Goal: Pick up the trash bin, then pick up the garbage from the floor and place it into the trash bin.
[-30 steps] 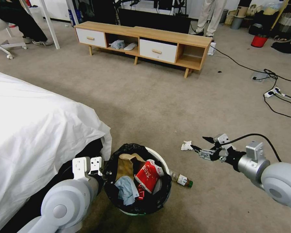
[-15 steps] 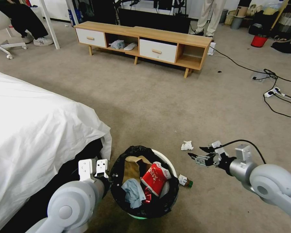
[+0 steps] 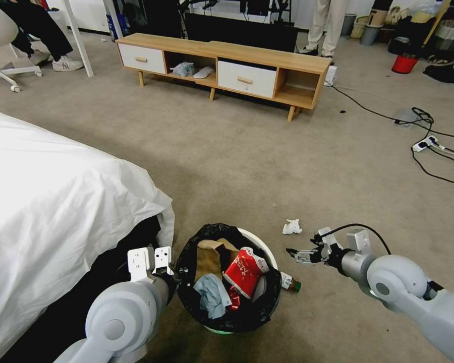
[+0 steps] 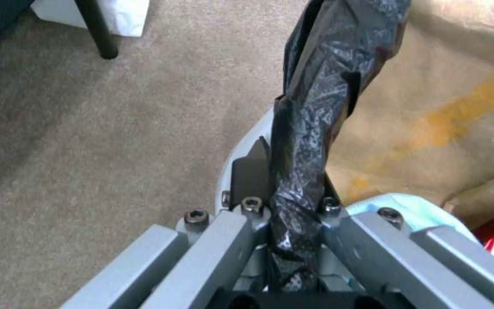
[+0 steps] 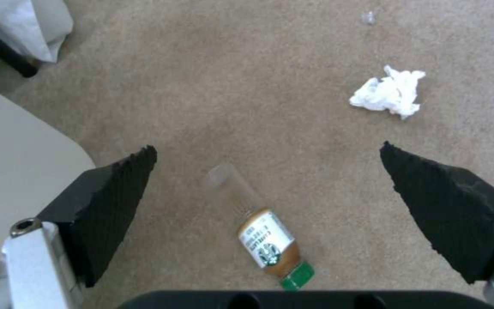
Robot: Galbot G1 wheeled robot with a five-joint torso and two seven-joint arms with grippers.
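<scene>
Nearest you, your left gripper [image 4: 293, 223] clamps the black-bagged rim of the bin [image 3: 257, 242], which holds a red carton [image 3: 243, 272], while your right gripper [image 3: 301, 253] hangs wide open over a bottle [image 5: 258, 227] on the carpet [image 3: 237, 166], a tissue [image 3: 291, 227] beyond.

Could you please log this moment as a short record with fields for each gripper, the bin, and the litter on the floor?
left gripper: shut on the trash bin's bagged rim, beside the bed
right gripper: open, hovering over the bottle
trash bin contents: brown paper bag, red-and-white carton, blue tissue
litter on floor: bottle lying beside the bin; crumpled white tissue farther out
</scene>
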